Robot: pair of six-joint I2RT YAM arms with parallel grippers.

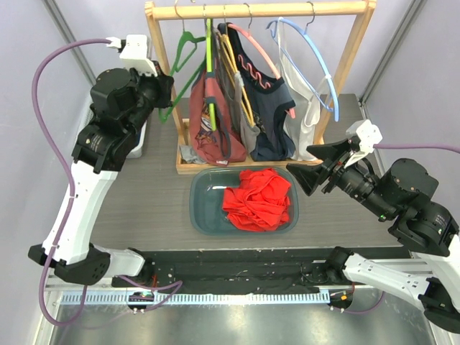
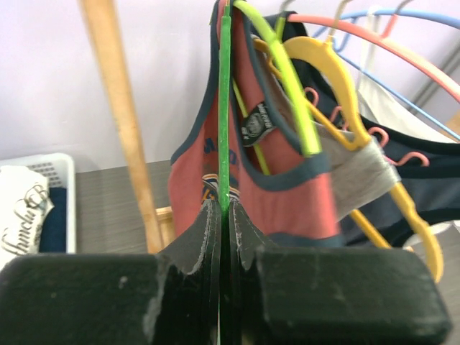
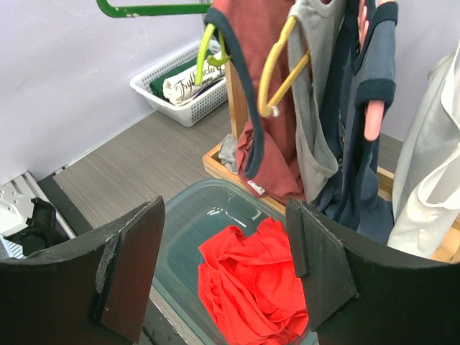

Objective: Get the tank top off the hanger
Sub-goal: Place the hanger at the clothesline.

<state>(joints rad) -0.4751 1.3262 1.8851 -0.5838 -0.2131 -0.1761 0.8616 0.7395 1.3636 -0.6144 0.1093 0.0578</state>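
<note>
A bright red tank top (image 1: 257, 200) (image 3: 251, 284) lies crumpled in the grey-blue bin (image 1: 203, 208) (image 3: 183, 215) in front of the rack. A bare dark green hanger (image 1: 177, 68) (image 2: 224, 108) (image 3: 144, 8) hangs at the left end of the rod. My left gripper (image 1: 170, 88) (image 2: 224, 208) is shut on its thin green bar. My right gripper (image 1: 300, 162) (image 3: 226, 266) stands open, high up off the bin's right side, with nothing between its fingers.
On the wooden rack (image 1: 259, 9) hang a rust tank top (image 1: 208, 115) (image 2: 287, 187) on a lime hanger, a grey one on yellow, a navy one (image 1: 269, 122) on pink, and a white one (image 1: 305, 100) on blue. A white basket (image 2: 61, 172) (image 3: 187, 86) sits at the left.
</note>
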